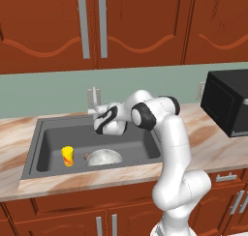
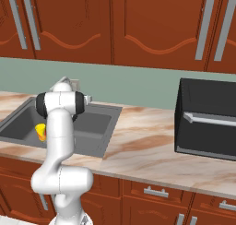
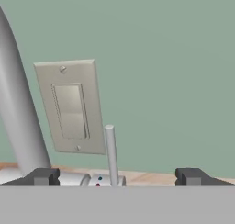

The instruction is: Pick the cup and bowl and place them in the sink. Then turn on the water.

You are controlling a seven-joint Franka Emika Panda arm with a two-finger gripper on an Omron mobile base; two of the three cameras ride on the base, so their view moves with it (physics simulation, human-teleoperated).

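The sink point(image 1: 43, 148), a dark grey basin set into the marbled beige table point(image 1: 208, 143), already holds both dishes: the yellow cup point(image 1: 68, 155) stands upright near the front left, and the mottled grey bowl point(image 1: 104, 157) sits just beside it, toward the middle of the front wall. I judge that the step left is turning on the water; no stream shows yet.

My tool point(image 3: 115, 176) is up at the back of the sink, pointing at the green wall, its dark fingertips point(image 3: 42, 176) spread wide apart with nothing between them. Through the hand camera, the thin upright lever point(image 3: 110, 152) of the faucet stands between the tips, nearer the left one, rising from a silver base with small red and blue marks. The thick grey spout point(image 3: 18, 122) curves up at the left edge.

To do this well, I would nudge the lever with one fingertip or close lightly on it, then swing it slowly, watching for the stream. I cannot tell which direction opens it.

Behind the lever a beige wall switch plate point(image 3: 71, 106) is mounted on the wall; pushing too far forward risks striking it. The spout crowds the left fingertip. A black microwave point(image 1: 227, 102) sits well apart on the right, below red-brown wall cabinets point(image 1: 92, 27).
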